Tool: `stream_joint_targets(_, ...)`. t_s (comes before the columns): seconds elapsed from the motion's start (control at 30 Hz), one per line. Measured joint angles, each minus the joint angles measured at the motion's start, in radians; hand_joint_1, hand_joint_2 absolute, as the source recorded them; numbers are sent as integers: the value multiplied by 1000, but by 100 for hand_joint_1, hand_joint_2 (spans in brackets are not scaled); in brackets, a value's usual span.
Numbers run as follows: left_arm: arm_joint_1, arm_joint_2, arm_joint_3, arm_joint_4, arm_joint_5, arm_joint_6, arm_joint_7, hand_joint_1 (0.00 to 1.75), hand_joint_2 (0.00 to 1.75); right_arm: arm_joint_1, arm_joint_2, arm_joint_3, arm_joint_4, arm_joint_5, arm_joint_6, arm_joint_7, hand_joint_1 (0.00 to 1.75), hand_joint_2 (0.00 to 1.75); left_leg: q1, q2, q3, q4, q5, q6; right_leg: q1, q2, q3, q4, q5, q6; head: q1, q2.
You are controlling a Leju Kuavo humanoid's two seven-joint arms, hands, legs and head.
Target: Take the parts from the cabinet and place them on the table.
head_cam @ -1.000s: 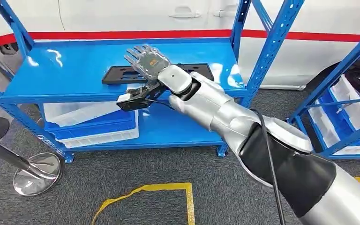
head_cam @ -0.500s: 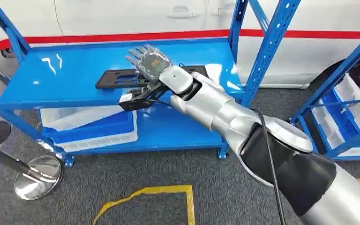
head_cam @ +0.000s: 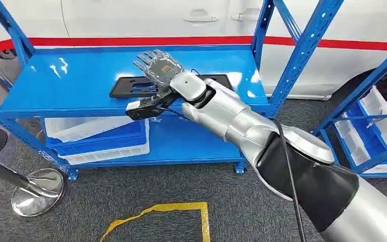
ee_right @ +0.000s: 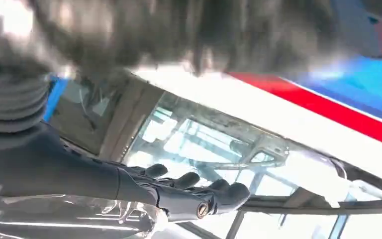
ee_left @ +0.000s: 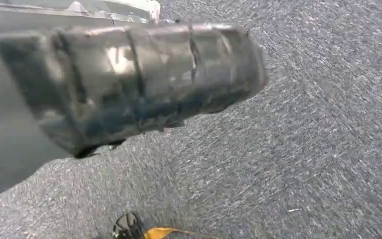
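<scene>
A flat black part (head_cam: 131,86) lies on the top level of the blue shelf unit (head_cam: 65,80), near its front edge. My right hand (head_cam: 158,68) hovers palm down over the middle of the part, fingers stretched out and apart, holding nothing. Its dark wrist camera sticks out in front of the shelf's front edge. In the right wrist view the fingers (ee_right: 199,191) reach out straight with nothing in them. My left hand (ee_left: 129,84) hangs over the grey carpet as a blurred ribbed cover, and its fingers are hidden.
White and blue bins (head_cam: 101,136) sit on the lower shelf. Blue uprights (head_cam: 302,50) frame the shelf on the right, and a second blue rack (head_cam: 378,126) stands further right. A chrome stanchion base (head_cam: 38,189) and yellow floor tape (head_cam: 156,209) lie nearer. A white car (head_cam: 131,17) is behind.
The head view has swayed slightly. My right hand stays spread over the black part, with no visible change in its hold.
</scene>
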Motion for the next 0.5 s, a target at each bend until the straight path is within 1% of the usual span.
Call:
stream_joint_targets(0.07, -1, 2, 0, 0, 0, 0, 1, 0, 0, 7, 0, 0, 0, -4, 11, 0, 0, 175, -2, 0, 2, 3, -5, 8, -3, -1, -90, 173, -71, 1, 0, 0)
stream_joint_targets(0.1, -1, 2, 0, 0, 0, 1, 2, 0, 0, 16, 0, 0, 1, -6, 14, 0, 0, 175, -3, 1, 3, 4, -8, 11, -3, -1, -130, 239, -87, 2, 1, 0)
stream_joint_targets(0.13, -1, 2, 0, 0, 0, 1, 3, 0, 0, 24, -1, 0, 2, -10, 22, 0, 0, 175, -3, 0, 4, 5, -10, 13, -3, -1, -153, 265, -82, 2, 1, 0)
stream_joint_targets(0.17, 0, 2, 0, 0, -1, 2, 3, 0, 0, 30, -2, 0, 3, -19, 40, 2, 0, 175, -3, -1, 7, 6, -13, 12, -3, -1, -151, 242, -51, 0, 2, 0)
stream_joint_targets(0.2, 0, 2, 0, 0, -2, 3, 3, 0, 0, 35, -2, 0, 4, -35, 71, 5, 0, 175, -4, -3, 10, 9, -18, 11, -3, -1, -124, 170, 1, -4, 1, 0)
stream_joint_targets(0.23, 0, 2, 0, 0, -6, 3, 3, 0, 0, 41, -3, 0, 5, -51, 99, 7, 0, 175, -4, -5, 13, 12, -23, 9, -3, -1, -84, 79, 53, -10, 1, 0)
stream_joint_targets(0.27, 0, 2, 0, 0, -9, 3, 3, 0, 0, 48, -3, -1, 6, -63, 120, 8, 0, 175, -4, -7, 16, 17, -28, 6, 0, -1, -44, -10, 95, -18, 1, 0)
stream_joint_targets(0.3, 0, 2, 0, 0, -11, 3, 4, 0, 0, 56, -5, -2, 7, -74, 138, 11, 0, 175, -8, -8, 13, 20, -32, 1, 7, -1, -25, -41, 76, -22, -1, 0)
stream_joint_targets(0.33, -1, 3, 0, 0, -12, 3, 7, 0, 0, 64, -5, -3, 7, -81, 151, 14, 0, 175, -9, -10, 9, 25, -33, -3, 4, 0, -21, -54, 78, -23, 0, 0)
stream_joint_targets(0.4, 0, 2, 0, 0, -14, 3, 10, 0, 0, 78, -5, -3, 8, -87, 163, 20, 0, 175, -4, -10, 9, 18, -31, -13, 10, 1, -22, -52, 77, -26, 1, 0)
stream_joint_targets(0.43, 0, 3, 0, 0, -14, 4, 10, 0, 0, 81, -7, -3, 10, -90, 172, 23, 0, 175, -5, -10, 11, 18, -32, -19, 6, 1, -19, -62, 82, -33, 2, 0)
stream_joint_targets(0.47, 0, 4, 0, 0, -15, 5, 10, 0, 0, 83, -7, -3, 10, -92, 180, 25, 0, 175, -3, -7, 6, 22, -43, -23, -2, 0, -11, -72, 86, -37, 0, 0)
stream_joint_targets(0.5, -1, 4, 0, 0, -17, 5, 10, 0, 0, 83, -6, -3, 10, -93, 185, 24, 0, 175, -4, -4, -2, 51, -62, -28, -3, 0, -7, -75, 86, -39, -2, 0)
